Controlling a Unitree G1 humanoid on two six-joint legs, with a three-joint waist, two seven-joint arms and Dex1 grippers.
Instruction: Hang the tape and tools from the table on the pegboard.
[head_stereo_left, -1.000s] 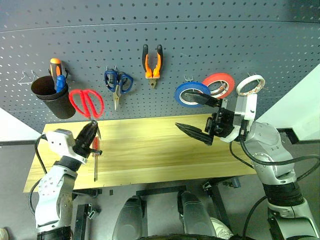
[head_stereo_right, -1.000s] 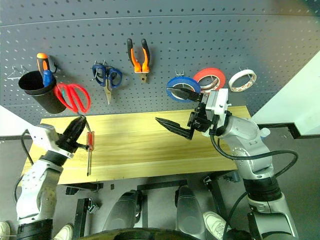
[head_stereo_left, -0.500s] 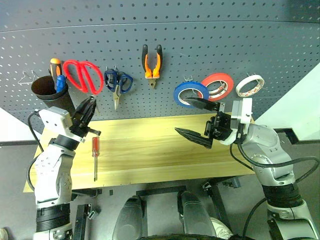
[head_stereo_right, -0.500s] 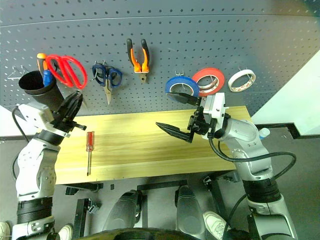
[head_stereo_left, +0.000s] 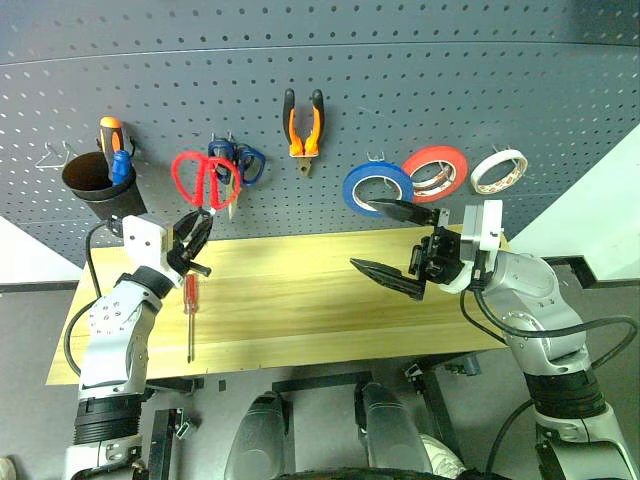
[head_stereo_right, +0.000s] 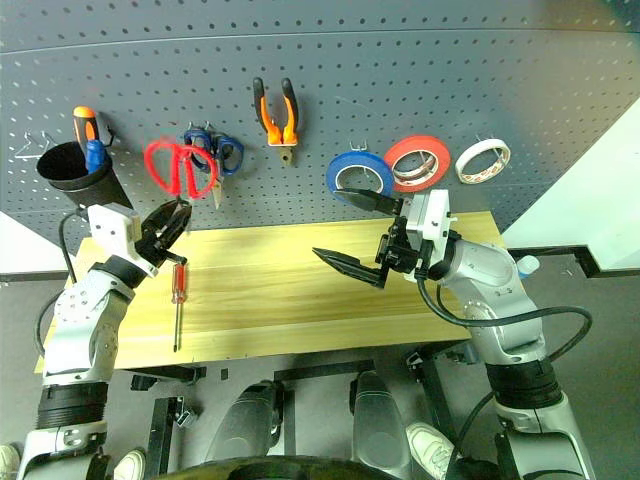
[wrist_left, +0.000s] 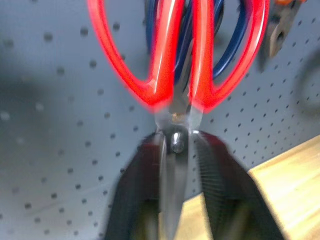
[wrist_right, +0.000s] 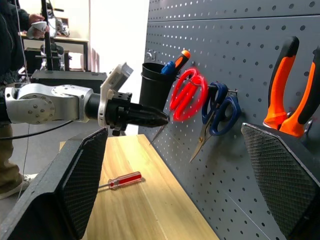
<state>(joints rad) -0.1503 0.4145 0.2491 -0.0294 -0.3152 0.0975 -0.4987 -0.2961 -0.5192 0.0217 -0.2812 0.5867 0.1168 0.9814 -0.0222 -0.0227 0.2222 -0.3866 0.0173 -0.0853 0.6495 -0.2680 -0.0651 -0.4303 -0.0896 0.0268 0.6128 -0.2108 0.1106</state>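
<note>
My left gripper (head_stereo_left: 196, 236) holds the red-handled scissors (head_stereo_left: 203, 180) by the steel blades, handles up. They rest against the pegboard (head_stereo_left: 450, 80), overlapping the blue-handled scissors (head_stereo_left: 243, 163). In the left wrist view the black fingers (wrist_left: 145, 165) press the blades (wrist_left: 175, 165) from both sides. The slim red-handled screwdriver (head_stereo_left: 190, 305) lies on the table (head_stereo_left: 300, 290) just below that gripper. The pliers (head_stereo_left: 304, 123) and the blue tape (head_stereo_left: 377, 188) hang on the board. My right gripper (head_stereo_left: 365, 235) stands wide open and empty over the table's right half, below the blue tape.
A black cup (head_stereo_left: 100, 190) on the board's left holds an orange-handled screwdriver (head_stereo_left: 110, 130). A bare wire hook (head_stereo_left: 50, 155) is left of the cup. A red roll (head_stereo_left: 437, 170) and a white roll (head_stereo_left: 500, 170) hang right of the blue tape. A person (wrist_right: 10, 30) stands beyond the table's far end.
My left gripper lifted the red scissors a little higher beside the cup. It then carried them right and slightly down onto the blue scissors. The right arm stayed put.
</note>
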